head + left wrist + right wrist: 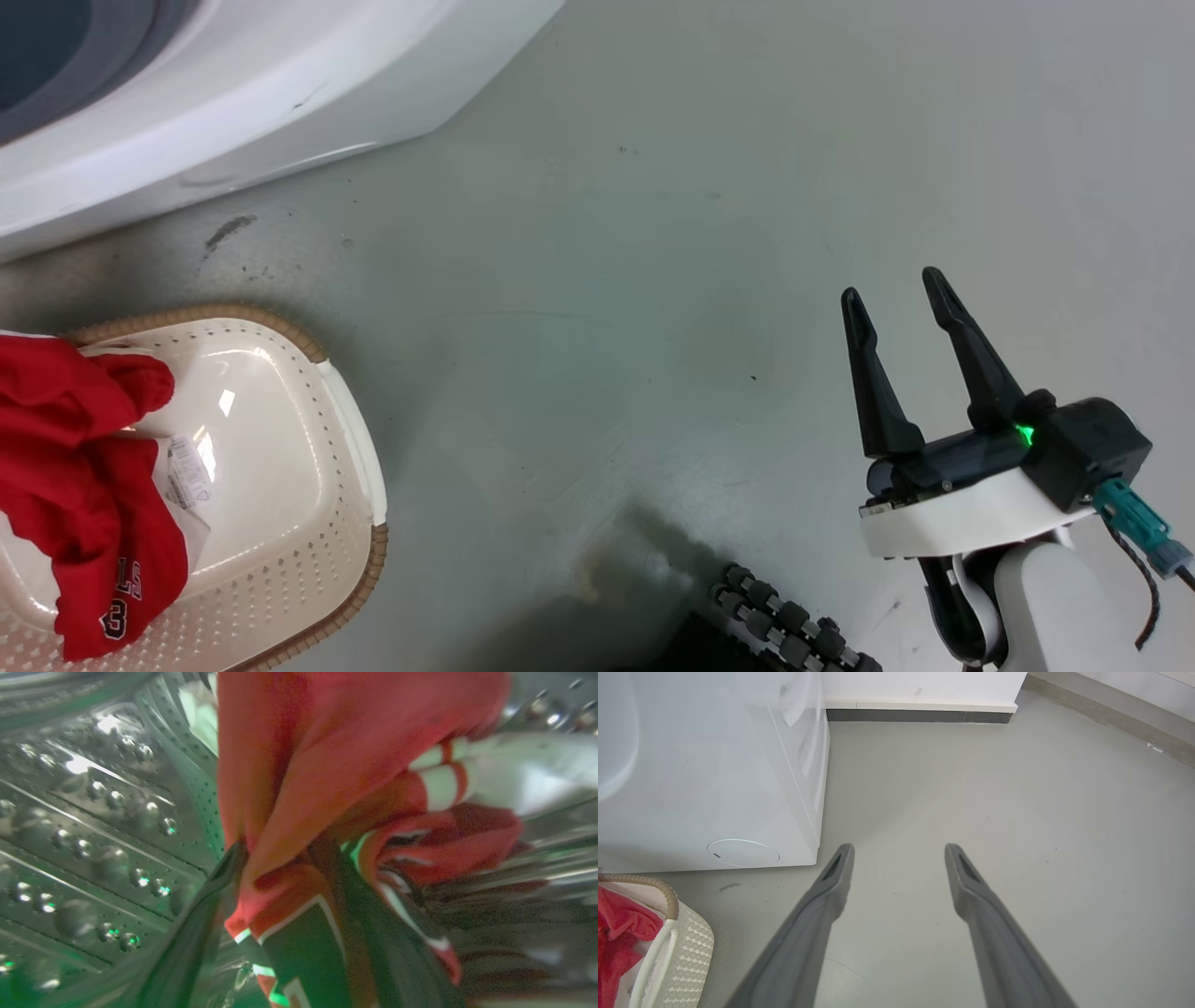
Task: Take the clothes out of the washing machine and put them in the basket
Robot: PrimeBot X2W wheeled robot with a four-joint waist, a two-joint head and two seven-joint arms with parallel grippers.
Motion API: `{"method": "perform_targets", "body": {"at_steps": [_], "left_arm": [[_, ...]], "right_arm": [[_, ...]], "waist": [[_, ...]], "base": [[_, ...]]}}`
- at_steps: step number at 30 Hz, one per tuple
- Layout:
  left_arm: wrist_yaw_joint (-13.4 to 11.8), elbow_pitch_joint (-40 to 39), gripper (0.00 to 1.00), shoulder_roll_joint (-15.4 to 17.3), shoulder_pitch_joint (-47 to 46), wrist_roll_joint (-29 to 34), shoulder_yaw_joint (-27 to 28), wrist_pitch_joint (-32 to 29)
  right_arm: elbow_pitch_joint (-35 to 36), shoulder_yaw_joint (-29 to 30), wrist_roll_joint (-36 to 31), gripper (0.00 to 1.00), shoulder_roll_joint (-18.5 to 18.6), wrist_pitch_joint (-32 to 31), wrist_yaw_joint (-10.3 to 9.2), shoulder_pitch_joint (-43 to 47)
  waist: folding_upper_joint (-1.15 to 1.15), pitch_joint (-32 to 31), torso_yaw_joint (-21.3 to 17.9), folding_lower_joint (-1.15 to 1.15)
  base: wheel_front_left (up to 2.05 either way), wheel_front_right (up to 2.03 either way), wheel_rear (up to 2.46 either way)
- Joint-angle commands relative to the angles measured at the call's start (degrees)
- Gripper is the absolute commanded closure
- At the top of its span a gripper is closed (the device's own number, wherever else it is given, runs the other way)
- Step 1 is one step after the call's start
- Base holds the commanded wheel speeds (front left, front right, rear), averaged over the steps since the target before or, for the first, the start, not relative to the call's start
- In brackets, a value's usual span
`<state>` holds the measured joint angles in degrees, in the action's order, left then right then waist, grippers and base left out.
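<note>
Down at the head view's lower right, the right arm's two long dark fingers (876, 387) point up the picture, spread wide and holding nothing, above the grey floor (653, 280). Inside the shiny perforated steel drum (93, 812) of the large white washing machine (233, 84), the left arm's fingers (205, 910) flank a bunched bright red jersey (327, 742) running lengthwise from the left wrist view's top down between them; they are open. Another red jersey (65, 467) lies draped in the cream-white perforated plastic basket (308, 560), numbered end lowest.

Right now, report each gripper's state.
Left gripper: open around a red jersey inside the drum.
Right gripper: open, holding nothing, above the floor.
</note>
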<state>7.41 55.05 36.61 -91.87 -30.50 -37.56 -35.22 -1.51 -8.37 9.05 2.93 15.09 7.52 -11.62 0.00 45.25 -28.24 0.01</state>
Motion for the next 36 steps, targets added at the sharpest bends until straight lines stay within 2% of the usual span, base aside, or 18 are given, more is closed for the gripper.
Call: {"method": "perform_targets", "body": {"at_steps": [1,7,8,13,18,23,31,36], "left_arm": [[0.02,0.31,0.0,0.0,-0.49,0.14,-0.16,-0.15],[-0.89,3.14,0.0,-0.91,0.31,-0.59,-0.32,-0.94],[-0.82,3.39,1.0,-0.92,0.51,-0.51,-0.54,-0.74],[-0.52,3.76,1.0,-0.7,0.77,-0.63,-0.76,2.25],[-0.47,2.62,1.0,0.24,-0.14,-0.4,-0.42,8.4],[-1.6,1.81,1.0,-1.6,1.66,-0.19,0.05,18.98],[-4.77,2.53,1.0,-5.37,8.04,1.04,-0.22,37.62],[-5.89,3.79,1.0,-7.92,13.44,-0.45,0.64,46.41]], "right_arm": [[0.44,0.05,0.47,0.0,-0.08,0.12,-0.06,0.76],[1.27,0.58,0.57,0.0,-0.08,0.12,-0.06,1.41],[1.32,0.56,0.5,0.0,-0.08,0.12,-0.06,1.43],[1.15,0.16,0.13,0.0,-0.08,0.12,-0.06,0.67],[0.78,-0.26,-0.27,0.0,-0.08,0.12,-0.06,-0.79],[0.64,1.94,-1.81,0.0,-0.07,0.12,-0.06,-1.52],[-1.04,5.3,-5.13,0.0,-0.06,0.12,-0.06,-1.47],[-2.16,6.19,-6.89,0.0,-0.02,0.12,-0.06,-0.65]], "waist": [[0.0,0.45,-0.24,-0.01],[0.0,1.44,0.07,-0.01],[0.0,1.53,0.13,-0.01],[0.0,1.6,0.39,-0.01],[0.0,1.04,0.67,-0.01],[0.0,-0.97,3.79,-0.01],[0.0,-7.0,9.29,-0.01],[0.0,-11.41,11.53,-0.01]], "base": [[0.0,0.0,0.0],[0.0,0.0,0.0],[0.0,0.0,0.0],[0.0,0.0,0.0],[0.0,0.0,0.0],[0.0,0.0,0.0],[0.0,0.0,0.0],[0.0,0.0,0.0]]}}
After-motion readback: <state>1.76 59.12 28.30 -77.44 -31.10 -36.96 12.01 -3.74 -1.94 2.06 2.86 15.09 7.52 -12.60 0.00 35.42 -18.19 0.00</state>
